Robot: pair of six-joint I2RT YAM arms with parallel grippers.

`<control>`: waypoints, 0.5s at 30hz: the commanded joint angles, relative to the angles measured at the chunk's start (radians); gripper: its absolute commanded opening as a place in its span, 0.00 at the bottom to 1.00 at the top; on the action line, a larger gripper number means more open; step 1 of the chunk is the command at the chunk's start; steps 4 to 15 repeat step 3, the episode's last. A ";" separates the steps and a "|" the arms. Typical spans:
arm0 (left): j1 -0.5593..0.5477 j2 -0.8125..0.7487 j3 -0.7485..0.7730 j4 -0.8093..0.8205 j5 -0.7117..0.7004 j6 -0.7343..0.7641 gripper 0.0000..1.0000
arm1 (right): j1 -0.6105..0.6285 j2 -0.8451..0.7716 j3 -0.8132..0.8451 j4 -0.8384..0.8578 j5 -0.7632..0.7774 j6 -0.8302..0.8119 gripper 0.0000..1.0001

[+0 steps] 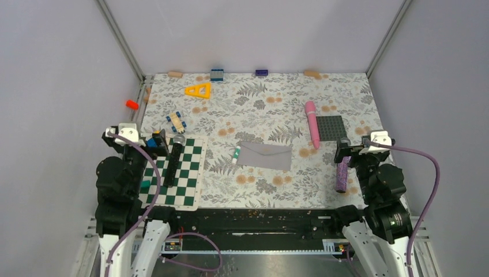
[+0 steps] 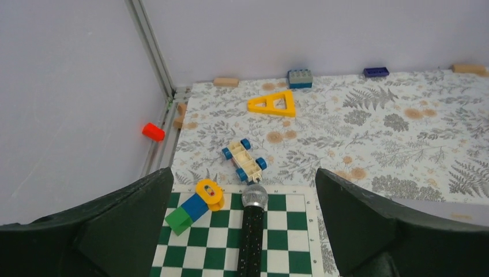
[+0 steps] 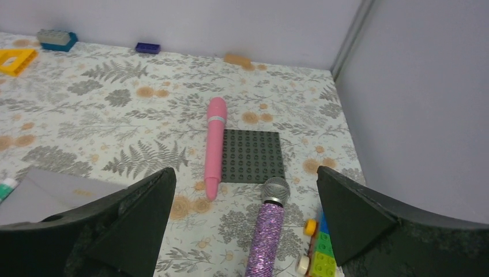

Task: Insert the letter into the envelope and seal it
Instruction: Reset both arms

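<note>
My left gripper [image 2: 243, 176] and right gripper [image 3: 245, 172] are spread and empty at the near corners. The envelope [image 1: 265, 156] lies mid-table, flap apparently folded down. The letter is not visible, presumably inside. Step: sealing. Next: press the flap flat.

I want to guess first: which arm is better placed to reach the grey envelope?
Likely the right gripper: open and closer to the envelope than the left gripper, which is by the chessboard.
</note>
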 commanded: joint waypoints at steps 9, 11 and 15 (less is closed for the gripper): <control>0.018 -0.022 -0.070 -0.014 -0.029 -0.003 0.99 | -0.003 -0.025 0.010 0.046 0.175 -0.016 1.00; 0.018 -0.022 -0.070 -0.014 -0.029 -0.003 0.99 | -0.003 -0.025 0.010 0.046 0.175 -0.016 1.00; 0.018 -0.022 -0.070 -0.014 -0.029 -0.003 0.99 | -0.003 -0.025 0.010 0.046 0.175 -0.016 1.00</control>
